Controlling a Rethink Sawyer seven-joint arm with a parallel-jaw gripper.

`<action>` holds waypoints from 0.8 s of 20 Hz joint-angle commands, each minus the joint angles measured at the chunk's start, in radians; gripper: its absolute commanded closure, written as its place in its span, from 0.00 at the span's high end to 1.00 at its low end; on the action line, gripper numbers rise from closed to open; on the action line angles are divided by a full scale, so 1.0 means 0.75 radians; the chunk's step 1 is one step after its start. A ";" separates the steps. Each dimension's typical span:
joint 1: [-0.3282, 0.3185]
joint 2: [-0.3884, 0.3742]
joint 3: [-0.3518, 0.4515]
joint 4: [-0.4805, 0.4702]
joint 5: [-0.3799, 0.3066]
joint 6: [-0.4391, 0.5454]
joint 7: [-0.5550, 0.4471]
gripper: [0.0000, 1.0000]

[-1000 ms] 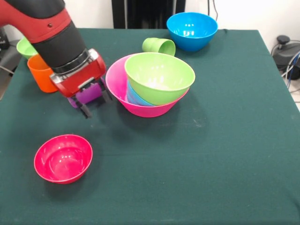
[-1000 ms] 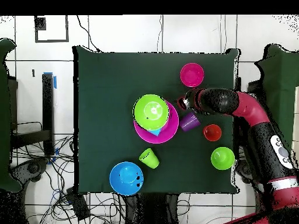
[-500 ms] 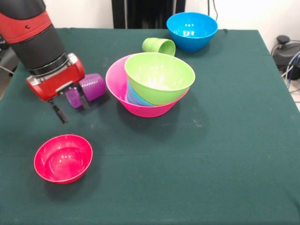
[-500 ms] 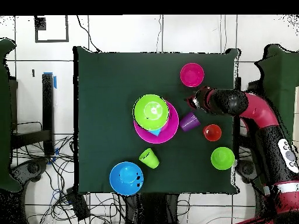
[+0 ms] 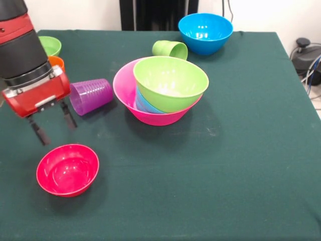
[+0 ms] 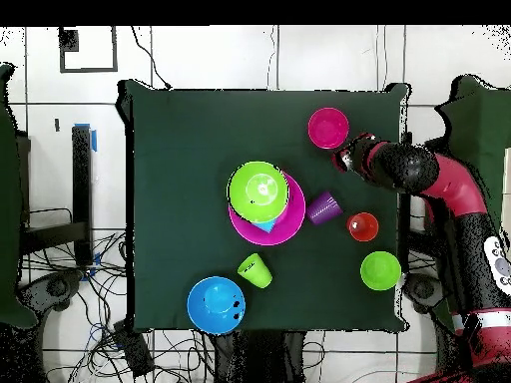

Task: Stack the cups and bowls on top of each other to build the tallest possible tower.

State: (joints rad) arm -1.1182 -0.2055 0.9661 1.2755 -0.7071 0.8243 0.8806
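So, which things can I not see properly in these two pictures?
- Orange cup: front view, mostly hidden behind the arm; only its rim shows.
- Small green bowl: front view, partly covered by the arm.
- Light blue piece in the pink bowl: both views, covered by the large green bowl; cup or bowl unclear.
- Hand: overhead view, too small to read its fingers.

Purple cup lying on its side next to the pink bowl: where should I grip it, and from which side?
The purple cup lies on its side, mouth toward the open gripper, base toward the large pink bowl. Probably best to come from above and close the fingers across its ribbed body near the middle. The bowl crowds the base end, so stay toward the mouth end.
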 commanded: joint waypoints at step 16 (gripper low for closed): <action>-0.032 0.269 0.027 -0.044 -0.133 -0.269 -0.510 1.00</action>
State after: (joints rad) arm -1.1368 -0.0969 1.0037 1.2339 -0.7264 0.6646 0.8734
